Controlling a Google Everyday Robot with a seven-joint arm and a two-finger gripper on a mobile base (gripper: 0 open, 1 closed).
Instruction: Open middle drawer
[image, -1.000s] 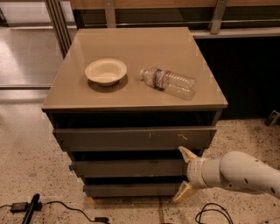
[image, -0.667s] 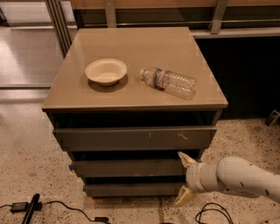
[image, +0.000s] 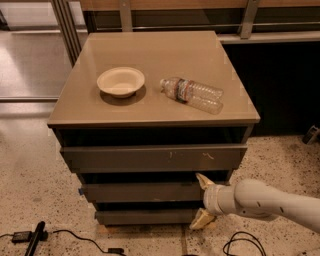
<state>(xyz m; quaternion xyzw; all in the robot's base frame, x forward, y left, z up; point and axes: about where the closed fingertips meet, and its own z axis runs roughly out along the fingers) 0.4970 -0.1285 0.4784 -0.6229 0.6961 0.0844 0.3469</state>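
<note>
The middle drawer (image: 142, 192) sat between the larger scratched drawer front (image: 150, 158) above it and the narrowest drawer front (image: 145, 216) below. As far as I could tell it had not shifted over the last second. Its plain dark face lined up with its neighbours much as before, and I saw nothing of its inside.

What had changed was at the right end of that drawer. The gripper (image: 202, 200) had crept in from the right and dropped a little, so it now sat right up against the front's end instead of just off it. Its jaws were spread wide and held nothing. The upper finger (image: 203, 180) poked into the dark gap over the middle drawer's top edge, and the lower finger (image: 202, 219) hung below the drawer, level with the narrow front. I could not tell whether either finger was actually touching the panel.

I took that as the approach nearly finished and the pull not yet begun. The front has no handle, so I judged the next move would depend on hooking that top edge.

The white arm (image: 270, 200) trailed off to the right of the drawer. Well above it, on the cabinet top (image: 160, 50), the paper bowl (image: 120, 81) and the plastic bottle (image: 192, 93) lay undisturbed.
</note>
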